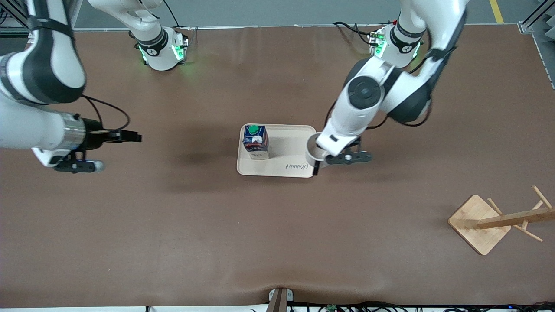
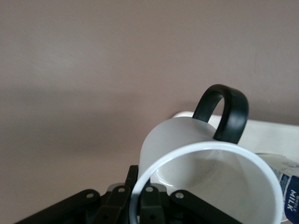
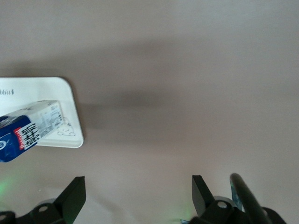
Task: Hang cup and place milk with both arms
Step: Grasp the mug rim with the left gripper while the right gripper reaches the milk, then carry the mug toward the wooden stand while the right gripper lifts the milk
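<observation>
So the left tool (image 1: pixel 318 161) is up over the tray's (image 1: pixel 277 167) edge at the left arm's end, roughly the tray's 3 o'clock in the front view, and it's clamped on the rim of the cup (image 1: pixel 313 149). In the left wrist view the cup (image 2: pixel 210 177) is tipped so you look right into the white inside, with one finger (image 2: pixel 149 203) pressed against the rim and the black handle (image 2: pixel 223 113) sticking up on the side away from the tool. The cup looks lifted off the tabletop (image 1: pixel 277 242), though I honestly can't tell whether it's fully clear of the tray. The milk (image 1: pixel 255 141) stands upright on the tray, in the corner toward the right arm's end and farther from the front camera, about 10 o'clock from the tray's centre, green cap (image 1: pixel 253 128) on top. The right wrist view catches the carton (image 3: pixel 28 133) and the tray corner (image 3: pixel 70 116) too. The right tool (image 1: pixel 78 166) is on the move over bare tabletop well apart from the tray at the right arm's end, fingers spread wide with nothing between them (image 3: pixel 135 196). The wooden cup rack (image 1: pixel 494 221) sits way out toward the left arm's end, about 4 o'clock from the tray and nearer the front camera, pegs (image 1: pixel 531 232) bare.
</observation>
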Tool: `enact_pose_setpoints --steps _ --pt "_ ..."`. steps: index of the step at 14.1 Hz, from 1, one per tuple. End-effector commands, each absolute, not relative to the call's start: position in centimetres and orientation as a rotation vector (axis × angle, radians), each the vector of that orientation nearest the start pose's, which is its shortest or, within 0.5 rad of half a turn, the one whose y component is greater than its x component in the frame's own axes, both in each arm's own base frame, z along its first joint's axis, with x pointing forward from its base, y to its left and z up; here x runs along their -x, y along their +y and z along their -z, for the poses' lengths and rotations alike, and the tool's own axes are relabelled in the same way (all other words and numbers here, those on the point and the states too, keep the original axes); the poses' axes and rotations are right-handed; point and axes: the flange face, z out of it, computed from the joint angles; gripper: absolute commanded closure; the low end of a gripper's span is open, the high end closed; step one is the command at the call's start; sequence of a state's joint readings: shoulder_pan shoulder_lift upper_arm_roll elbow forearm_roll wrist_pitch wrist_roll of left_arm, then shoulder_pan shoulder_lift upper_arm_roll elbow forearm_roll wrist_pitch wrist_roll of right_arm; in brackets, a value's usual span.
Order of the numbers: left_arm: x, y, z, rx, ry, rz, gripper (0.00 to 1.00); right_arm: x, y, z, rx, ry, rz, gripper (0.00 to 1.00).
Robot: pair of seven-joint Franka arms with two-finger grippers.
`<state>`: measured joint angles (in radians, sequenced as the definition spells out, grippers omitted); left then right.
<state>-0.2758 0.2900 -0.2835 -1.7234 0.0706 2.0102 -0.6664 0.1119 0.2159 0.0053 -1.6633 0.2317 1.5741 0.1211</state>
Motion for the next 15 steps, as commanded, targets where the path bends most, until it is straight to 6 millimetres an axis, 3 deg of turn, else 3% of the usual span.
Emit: enact_pose_setpoints --steps 1,2,4,7,8,11,13,15 --pt "-55.9 -26.0 -46.9 3.119 -0.126 0.035 1.00 -58.7 14.8 -45.8 2.913 -0.003 -0.489 0.00" --pt "-55.9 -23.9 -48.7 3.109 -0.135 0.042 1.00 -58.6 17.9 -46.5 2.929 -0.074 -0.410 0.00" --pt "-56.6 -18.6 -51.5 3.097 -0.113 0.075 1.00 -59.1 21.5 -46.9 2.927 -0.059 -0.220 0.00" --pt "-57.6 -9.2 -54.4 3.080 0.002 0.102 1.00 -55.2 31.3 -45.1 2.961 0.141 -0.244 0.00" --pt "-57.7 -5.9 -54.9 3.068 0.120 0.092 1.00 -53.9 34.0 -44.1 2.968 0.179 -0.236 0.00" --pt "-57.8 3.6 -55.2 3.053 0.322 0.074 1.00 -51.6 39.1 -41.4 2.982 0.279 -0.218 0.00" --pt "-57.3 8.2 -55.1 3.035 0.443 0.059 1.00 -51.0 40.1 -40.1 3.059 0.275 -0.166 0.00" --pt "-56.9 11.4 -54.7 3.020 0.543 0.042 1.00 -49.8 41.8 -39.2 3.085 0.347 -0.157 0.00"
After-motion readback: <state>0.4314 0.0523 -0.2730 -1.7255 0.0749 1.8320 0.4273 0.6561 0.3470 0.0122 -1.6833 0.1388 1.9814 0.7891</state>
